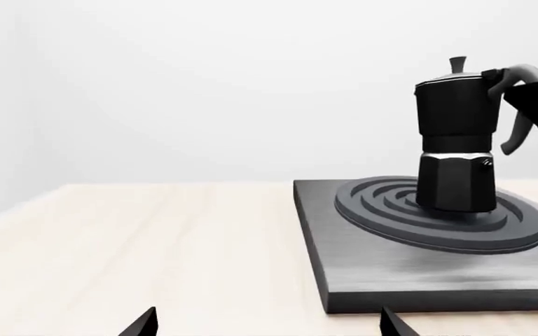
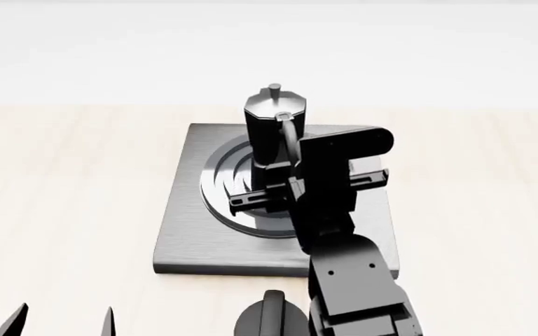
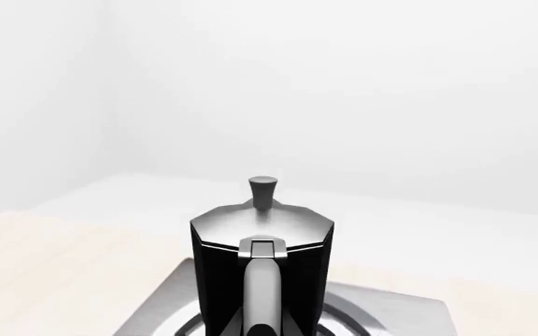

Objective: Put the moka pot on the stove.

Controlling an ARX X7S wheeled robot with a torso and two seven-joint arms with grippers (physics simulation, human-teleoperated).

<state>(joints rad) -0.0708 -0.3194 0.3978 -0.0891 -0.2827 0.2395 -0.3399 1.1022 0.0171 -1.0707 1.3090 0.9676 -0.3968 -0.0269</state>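
Moka pot (image 2: 276, 126) stood upright on stove (image 2: 180, 231) rings, handle facing right gripper (image 2: 283, 178); grip state unclear. Left gripper (image 2: 64, 323) spread open, well apart.

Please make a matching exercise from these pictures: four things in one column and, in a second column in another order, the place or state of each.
Things:
1. moka pot
2. stove
3. round black knob
4. left gripper

Places or states:
A. lies flat on the wooden table
B. low at the head view's left edge, holding nothing
C. stands upright on the raised rings
D. on the table, in front of the stove's near edge

Pairs: 1-C, 2-A, 3-D, 4-B
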